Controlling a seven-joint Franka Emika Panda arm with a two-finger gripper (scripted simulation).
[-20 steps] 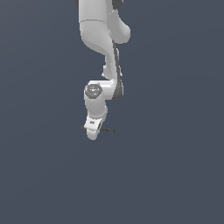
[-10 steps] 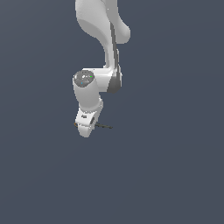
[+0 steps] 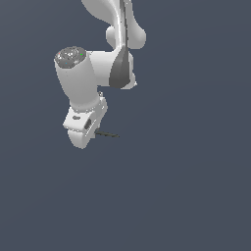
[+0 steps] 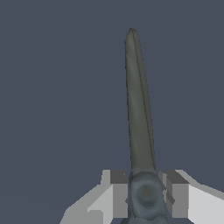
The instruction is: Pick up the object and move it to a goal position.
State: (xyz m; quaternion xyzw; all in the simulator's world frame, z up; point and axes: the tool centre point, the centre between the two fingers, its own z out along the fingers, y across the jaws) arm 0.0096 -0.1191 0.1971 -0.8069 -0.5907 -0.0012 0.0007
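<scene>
The gripper (image 4: 146, 194) is seen pressed together on the scissors (image 4: 139, 113), with one grey pad (image 4: 119, 192) on each side of the rounded pivot part. The grip is taken at the thick end, probably because the shaft is far narrower than the jaws and only the bulkier part near the handle offers flat faces to squeeze. The thin dark blade is left free and is pointed away from the fingers, running up the middle of the wrist view to a tip in the upper centre of that frame. The orange-brown ring cannot be made out in either view; it is presumably hidden behind the fingers.

In the exterior view the arm (image 3: 93, 73) is seen reaching down from the top centre of the frame, and the gripper (image 3: 82, 138) is placed left of centre, just below the middle height. The scissors (image 3: 107, 134) are shown as a thin dark line sticking out from the hand towards the exterior view's right, roughly level. No surface contact is visible beneath them, so they are judged to be lifted and carried.

The wrist is tilted, which may be a result of the route being taken to the goal. No goal marker is visible, so the remaining way cannot be told. A slip or twist of such a slim thing between the pads is judged the main risk.
</scene>
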